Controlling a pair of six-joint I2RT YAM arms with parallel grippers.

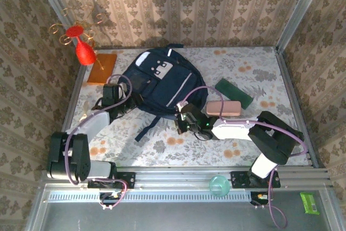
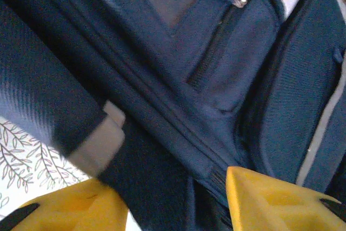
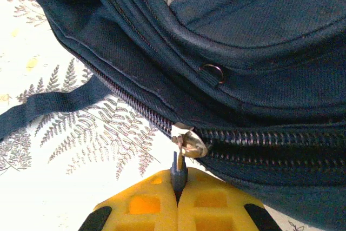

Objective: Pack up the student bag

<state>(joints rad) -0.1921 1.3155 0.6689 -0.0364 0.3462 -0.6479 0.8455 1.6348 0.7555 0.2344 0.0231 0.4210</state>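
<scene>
The student bag, a dark navy backpack with a grey-white front patch, lies flat at the table's middle. My right gripper sits at the bag's near right edge, shut on the dark zipper pull that hangs from the brass slider. The zipper teeth look joined to the left of the slider and parted to its right. My left gripper is at the bag's left side. Its yellow fingers stand wide apart with a fold of navy fabric between them.
A pink pencil case and a dark green book lie right of the bag. An orange book and a red vase are at the back left. A loose black strap trails on the floral tablecloth.
</scene>
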